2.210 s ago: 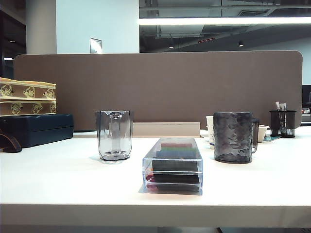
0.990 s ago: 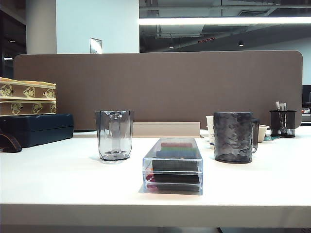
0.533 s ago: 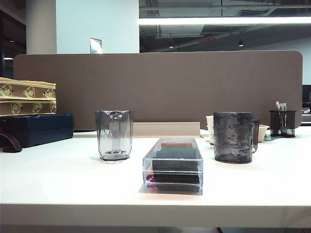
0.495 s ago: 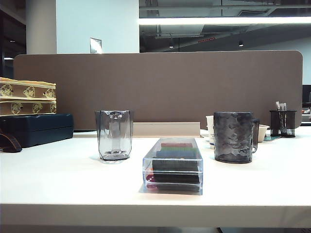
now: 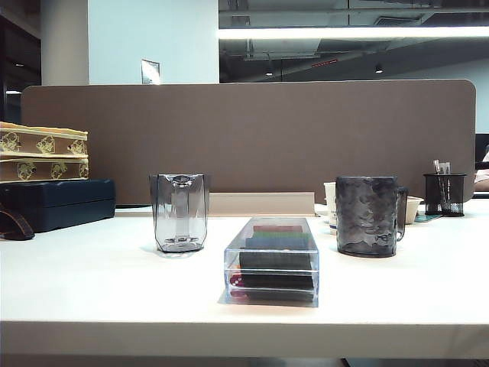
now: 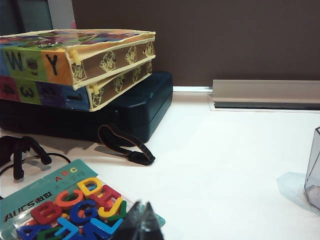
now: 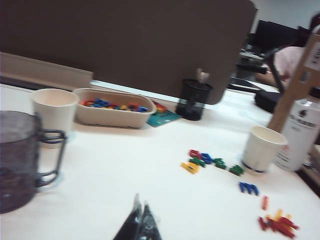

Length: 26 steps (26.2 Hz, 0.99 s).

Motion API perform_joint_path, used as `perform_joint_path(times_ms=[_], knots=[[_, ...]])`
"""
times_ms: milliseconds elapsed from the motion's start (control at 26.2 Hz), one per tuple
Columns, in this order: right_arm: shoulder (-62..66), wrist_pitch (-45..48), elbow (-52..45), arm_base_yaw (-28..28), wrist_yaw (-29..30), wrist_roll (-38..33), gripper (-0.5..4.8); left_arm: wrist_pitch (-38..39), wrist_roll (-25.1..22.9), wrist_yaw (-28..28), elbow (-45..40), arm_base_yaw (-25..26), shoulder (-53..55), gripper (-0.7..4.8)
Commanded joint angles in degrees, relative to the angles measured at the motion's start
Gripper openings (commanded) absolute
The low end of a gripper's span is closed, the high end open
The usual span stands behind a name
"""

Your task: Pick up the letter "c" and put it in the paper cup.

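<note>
Both tools (left (image 6: 141, 222), right (image 7: 139, 220)) closed, dark, wedge-shaped.

Left wrist view, contents:

- White desk (image 6: 225, 150), backed by a dark brown partition (image 6: 200, 35) with a grey strip (image 6: 265, 93) along its foot.
- Two flat boxes (image 6: 80, 62) printed with letters and numerals, stacked on a dark blue case (image 6: 125, 112).
- Dark strap with orange edging (image 6: 125, 145), lying on the desk against the case.
- Black cable and clip (image 6: 22, 152), near the case.
- Teal pack (image 6: 75, 207) of coloured plastic letters in red, orange, yellow, blue and green, lying flat.
- Edge of a clear grey vessel (image 6: 314, 170), cut off by the frame.
- Left gripper (image 6: 142, 222): dark fingers (image 6: 135, 225) pressed together, tips above the pack's edge.
</note>
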<state>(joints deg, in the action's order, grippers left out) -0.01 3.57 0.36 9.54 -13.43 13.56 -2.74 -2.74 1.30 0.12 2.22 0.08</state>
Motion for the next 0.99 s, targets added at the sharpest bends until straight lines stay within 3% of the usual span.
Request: perform_joint_path(times_ms=[38, 343, 610, 990], knots=[[0.0, 0.9, -0.4, -2.9, 0.4, -0.3, -0.01, -0.5, 0.2, 0.0, 0.2, 0.0, 0.0, -0.06], [0.0, 1.0, -0.4, -8.3, 2.1, -2.6, -0.01, -0.5, 0.2, 0.0, 0.2, 0.0, 0.0, -0.06], [0.0, 1.0, -0.4, -9.5, 13.8, -3.8, -0.01, -0.5, 0.2, 0.0, 0.2, 0.0, 0.0, -0.06], [0.0, 1.0, -0.4, -9.6, 14.7, -6.3, -0.01, -0.5, 0.2, 0.0, 0.2, 0.0, 0.0, -0.06]])
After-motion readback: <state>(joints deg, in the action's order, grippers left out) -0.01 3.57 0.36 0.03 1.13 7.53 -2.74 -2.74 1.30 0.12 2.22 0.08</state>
